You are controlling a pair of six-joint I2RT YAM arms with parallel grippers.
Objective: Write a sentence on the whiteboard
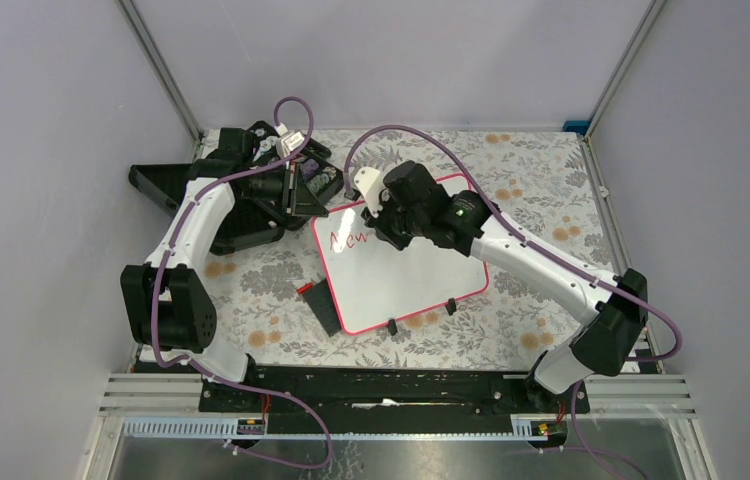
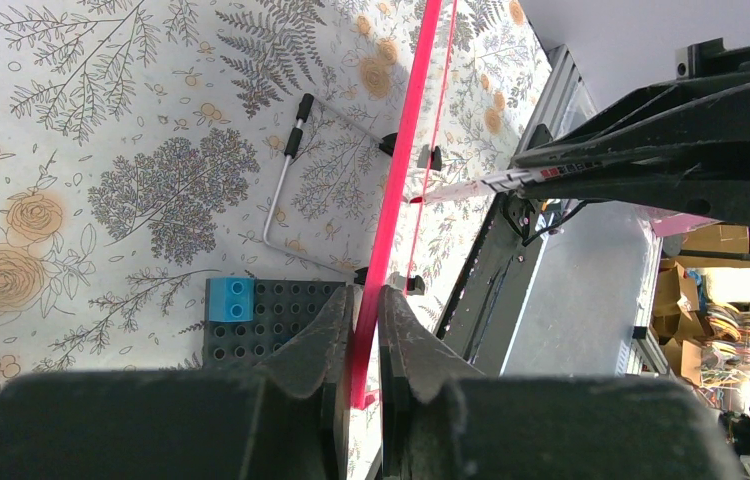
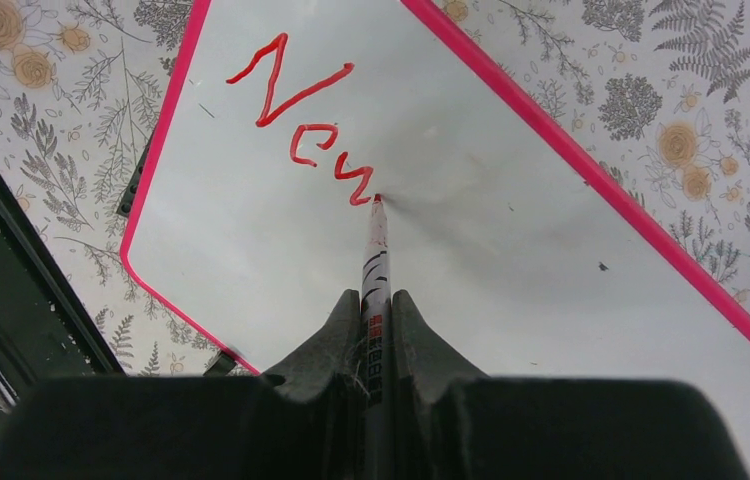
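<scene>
The whiteboard (image 1: 406, 280), white with a pink frame, lies tilted at the table's middle. The sentence (image 3: 296, 105) on it is red handwriting near one corner: "Ne" and a zigzag stroke ending at the marker tip. My right gripper (image 3: 377, 300) is shut on a white marker (image 3: 375, 260), whose red tip touches the board (image 3: 511, 260). From above, the right gripper (image 1: 383, 225) hovers over the red writing (image 1: 351, 240). My left gripper (image 2: 368, 300) is shut on the board's pink frame (image 2: 406, 150), seen edge-on; it (image 1: 319, 200) sits at the board's far left corner.
A dark grey studded plate (image 1: 323, 305) with a blue block (image 2: 230, 298) lies against the board's left edge. Two black clip feet (image 1: 391, 326) stick out at the near edge. A bent wire stand (image 2: 281, 190) shows beside the board. Black fixtures (image 1: 161, 185) stand back left.
</scene>
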